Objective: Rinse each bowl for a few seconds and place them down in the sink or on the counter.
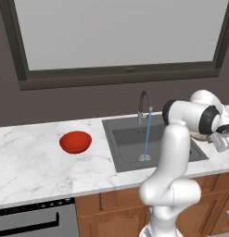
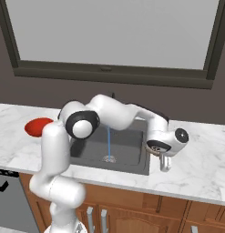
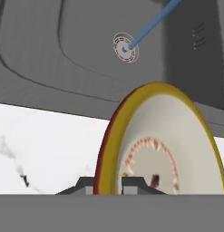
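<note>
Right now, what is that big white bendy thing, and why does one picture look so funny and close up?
That is a robot arm in a pretend, computer-drawn kitchen. Two pictures come from cameras behind it, one on each side. The funny close one comes from a camera on its hand. Its gripper is pinching the rim of a cream bowl, held on its edge beside the sink. Water runs from the faucet down to the drain. A red bowl waits on the marble counter.
</note>
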You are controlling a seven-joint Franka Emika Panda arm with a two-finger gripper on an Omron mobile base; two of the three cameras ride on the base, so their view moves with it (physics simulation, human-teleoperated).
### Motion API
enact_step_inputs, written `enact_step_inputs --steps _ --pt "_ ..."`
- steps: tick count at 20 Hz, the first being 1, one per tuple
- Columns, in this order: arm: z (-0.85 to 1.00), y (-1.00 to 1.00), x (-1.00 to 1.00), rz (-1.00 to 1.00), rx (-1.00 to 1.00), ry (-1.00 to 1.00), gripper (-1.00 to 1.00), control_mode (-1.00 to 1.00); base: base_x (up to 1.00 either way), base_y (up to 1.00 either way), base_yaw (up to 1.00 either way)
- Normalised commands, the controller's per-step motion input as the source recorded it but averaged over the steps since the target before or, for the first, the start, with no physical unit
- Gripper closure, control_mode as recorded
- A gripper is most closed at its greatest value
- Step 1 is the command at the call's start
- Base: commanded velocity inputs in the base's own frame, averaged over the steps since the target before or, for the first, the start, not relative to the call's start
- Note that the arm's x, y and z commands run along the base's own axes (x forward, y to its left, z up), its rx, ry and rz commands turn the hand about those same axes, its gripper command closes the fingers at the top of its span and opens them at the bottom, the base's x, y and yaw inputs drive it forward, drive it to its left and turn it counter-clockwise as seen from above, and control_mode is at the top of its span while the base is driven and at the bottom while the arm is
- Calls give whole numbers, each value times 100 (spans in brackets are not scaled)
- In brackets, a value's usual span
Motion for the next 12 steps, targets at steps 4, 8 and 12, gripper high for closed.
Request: enact_step_inputs --steps 4,8,12 --pt "-35 -28 8 14 0 0 100 -100 0 0 0" --pt "-26 -15 13 13 -1 0 -100 -100 0 0 0" --pt "6 -21 0 8 0 -6 -100 -100 0 0 0"
